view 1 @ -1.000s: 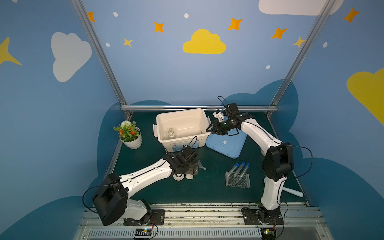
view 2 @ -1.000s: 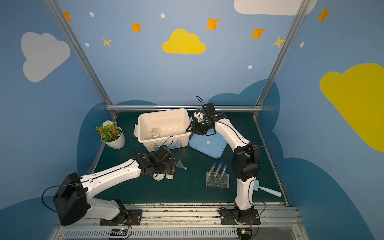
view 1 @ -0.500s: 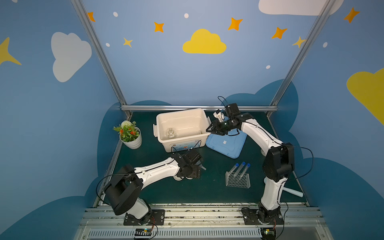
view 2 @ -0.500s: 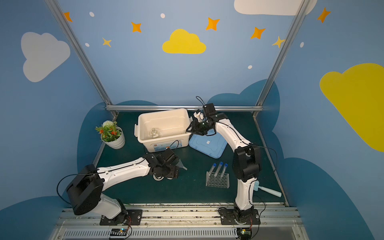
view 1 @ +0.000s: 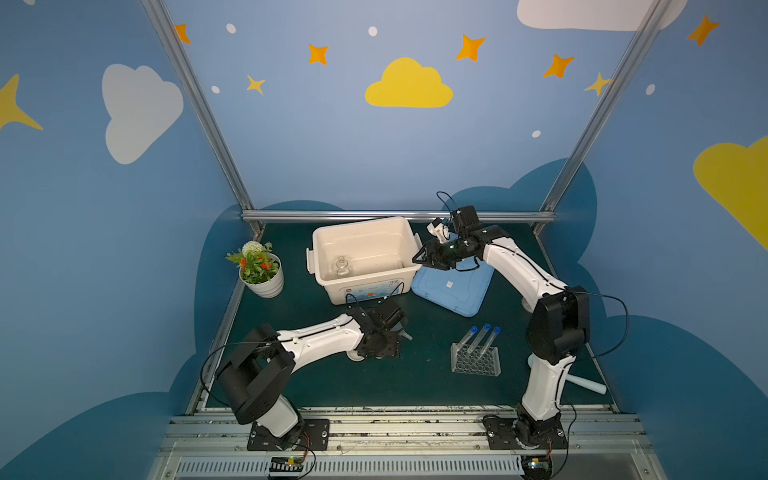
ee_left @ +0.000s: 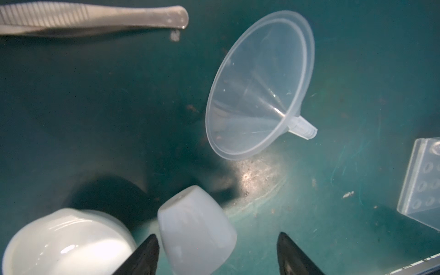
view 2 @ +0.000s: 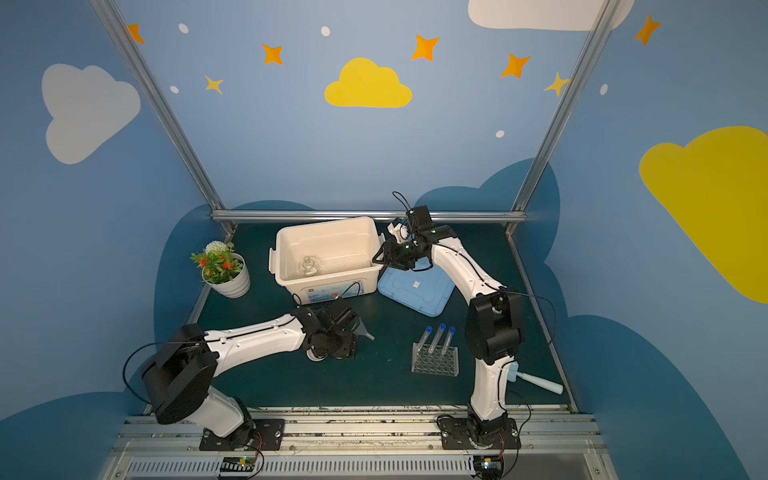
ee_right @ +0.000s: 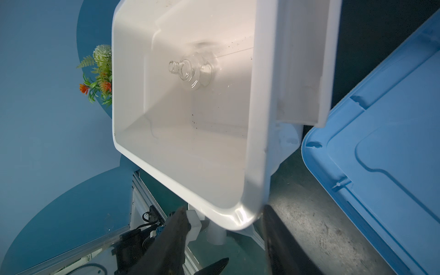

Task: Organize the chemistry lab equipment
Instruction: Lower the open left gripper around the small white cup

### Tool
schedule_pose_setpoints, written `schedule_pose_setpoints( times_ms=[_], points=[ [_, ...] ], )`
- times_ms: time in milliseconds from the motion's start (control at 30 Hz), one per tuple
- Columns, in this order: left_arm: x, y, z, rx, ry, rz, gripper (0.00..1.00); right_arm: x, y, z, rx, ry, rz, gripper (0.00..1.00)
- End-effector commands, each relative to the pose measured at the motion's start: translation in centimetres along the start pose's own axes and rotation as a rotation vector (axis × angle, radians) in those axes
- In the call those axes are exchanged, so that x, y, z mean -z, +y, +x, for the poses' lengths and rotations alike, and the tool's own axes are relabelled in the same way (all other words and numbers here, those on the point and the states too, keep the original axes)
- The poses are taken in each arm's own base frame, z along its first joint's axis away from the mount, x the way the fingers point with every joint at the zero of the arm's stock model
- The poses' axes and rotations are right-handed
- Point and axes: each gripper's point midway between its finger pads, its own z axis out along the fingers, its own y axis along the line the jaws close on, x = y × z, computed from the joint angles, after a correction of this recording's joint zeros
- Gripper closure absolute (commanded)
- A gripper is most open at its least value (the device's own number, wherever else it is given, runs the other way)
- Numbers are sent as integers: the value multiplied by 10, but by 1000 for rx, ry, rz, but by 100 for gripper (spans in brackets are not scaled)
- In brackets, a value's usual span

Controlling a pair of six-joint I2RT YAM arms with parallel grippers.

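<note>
Left gripper (ee_left: 216, 235) stood wide astride the white cup (ee_left: 192, 226), clear rack (view 1: 476, 359) at its three o'clock; right gripper (ee_right: 223, 208) flanked a corner of the white bin (ee_right: 259, 119), grip unclear.

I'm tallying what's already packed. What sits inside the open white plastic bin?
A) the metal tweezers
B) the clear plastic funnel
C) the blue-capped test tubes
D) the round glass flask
D: the round glass flask sits inside the white plastic bin; the clear plastic funnel and metal tweezers lie on the dark green table, and the blue-capped test tubes sit in the clear holed rack.
</note>
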Motion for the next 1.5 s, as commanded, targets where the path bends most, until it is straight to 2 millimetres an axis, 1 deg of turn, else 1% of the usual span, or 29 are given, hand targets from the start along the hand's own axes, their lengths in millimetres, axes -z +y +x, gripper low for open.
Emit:
schedule_pose_setpoints(
  times_ms=[0, 233, 600, 833, 967, 1100, 1467],
  points=[
    [0, -1, 1, -6, 11, -5, 22, 13, 11, -1, 26, -25, -18, 48],
    [-4, 1, 2, -7, 21, -18, 23, 15, 10, 0, 27, -28, -16, 48],
    [-8, -4, -7, -29, 22, -36, 23, 15, 7, 1, 22, -26, -13, 48],
    [-13, -1, -7, -37, 29, -59, 23, 16, 5, 2, 15, -25, -9, 48],
    [-15, 0, -7, -46, 38, -71, 29, 17, 4, 2, 14, -27, -9, 48],
    [-16, -1, -8, -51, 37, -74, 30, 17, 4, 1, 13, -28, -10, 48],
    [-13, 9, -1, -44, 50, -107, 29, 18, 3, 1, 10, -29, -16, 48]
  ],
)
